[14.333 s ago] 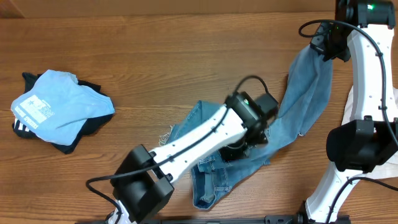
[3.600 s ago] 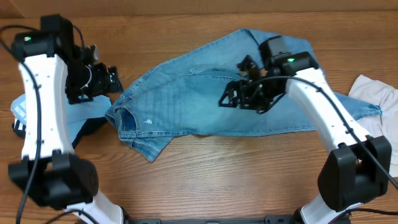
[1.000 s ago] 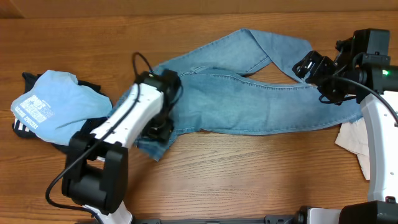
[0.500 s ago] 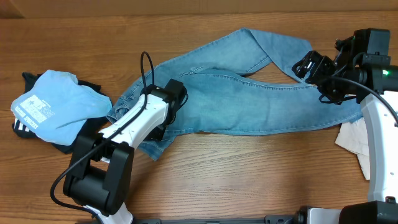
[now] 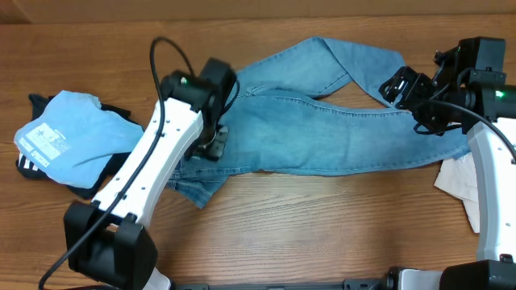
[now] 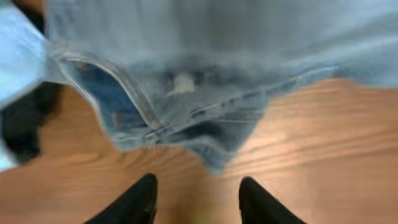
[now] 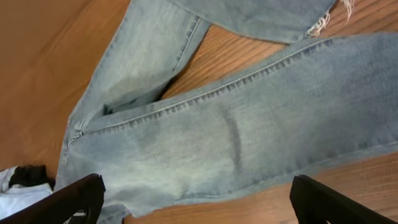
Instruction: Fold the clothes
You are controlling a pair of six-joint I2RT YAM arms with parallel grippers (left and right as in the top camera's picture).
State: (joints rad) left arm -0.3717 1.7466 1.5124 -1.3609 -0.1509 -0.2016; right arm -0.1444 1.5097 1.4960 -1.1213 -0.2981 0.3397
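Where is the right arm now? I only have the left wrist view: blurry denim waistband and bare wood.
Observer: The right gripper hovers above the leg end of the jeans, at the opposite end from your waistband, fingers open and empty.
Operator: How do the legs lie from there?
Observer: Both stretch to the right. One lies straight, and the other arches toward the far side of the table, with a wedge of bare wood between them.
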